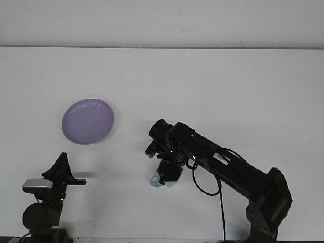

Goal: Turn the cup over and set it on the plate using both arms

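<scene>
A purple plate (87,121) lies on the white table at the left, with nothing on it. A small light blue cup (163,179) is near the table's front centre, right under my right gripper (165,171). The right gripper's dark fingers are closed around the cup, which looks tilted. The right arm (223,164) reaches in from the lower right. My left gripper (63,169) sits low at the front left, folded back and well short of the plate; its fingers are too dark to read.
The white table (217,86) stretches wide behind and to the right. A black cable (221,202) hangs along the right arm.
</scene>
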Action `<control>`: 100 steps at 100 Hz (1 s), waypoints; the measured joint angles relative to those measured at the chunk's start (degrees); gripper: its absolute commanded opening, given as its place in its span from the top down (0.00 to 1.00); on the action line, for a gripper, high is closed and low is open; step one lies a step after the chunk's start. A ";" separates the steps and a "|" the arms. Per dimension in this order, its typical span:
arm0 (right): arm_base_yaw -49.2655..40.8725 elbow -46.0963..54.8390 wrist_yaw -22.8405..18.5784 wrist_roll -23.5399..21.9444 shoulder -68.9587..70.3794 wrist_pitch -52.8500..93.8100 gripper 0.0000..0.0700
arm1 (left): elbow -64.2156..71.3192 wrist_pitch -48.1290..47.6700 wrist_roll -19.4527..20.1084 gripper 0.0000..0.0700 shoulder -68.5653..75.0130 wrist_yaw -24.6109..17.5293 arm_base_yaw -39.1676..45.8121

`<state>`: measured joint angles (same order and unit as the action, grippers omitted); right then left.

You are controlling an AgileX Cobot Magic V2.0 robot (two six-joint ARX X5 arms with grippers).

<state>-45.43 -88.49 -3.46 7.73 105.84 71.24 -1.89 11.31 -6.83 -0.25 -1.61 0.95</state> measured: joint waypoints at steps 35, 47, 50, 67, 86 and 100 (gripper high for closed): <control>1.33 -8.52 0.50 -0.09 -3.41 5.62 0.61 | -0.04 0.04 -3.56 0.98 -0.02 0.00 0.00; 2.75 -9.81 1.05 -0.96 -8.63 5.14 0.62 | -0.11 0.02 -6.80 0.98 -0.02 -2.19 0.00; 3.26 -9.81 1.36 -1.42 -10.19 4.74 0.62 | -0.26 -0.11 -7.56 0.98 -0.02 -3.06 0.00; 7.10 -9.27 1.73 -3.34 -18.25 -1.77 0.62 | -3.87 -0.22 -9.90 0.98 -0.33 -7.26 -0.13; 12.04 -0.83 1.97 -4.22 -30.25 -13.11 0.62 | -11.45 -4.46 -13.14 0.98 -5.14 -11.76 -0.28; 16.37 12.46 2.69 -5.42 -42.07 -25.03 0.62 | -17.49 -8.92 -14.56 0.98 -11.41 -15.61 -0.28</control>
<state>-29.06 -76.03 -0.78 2.31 63.77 46.22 -19.38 2.39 -21.39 -11.66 -17.21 0.67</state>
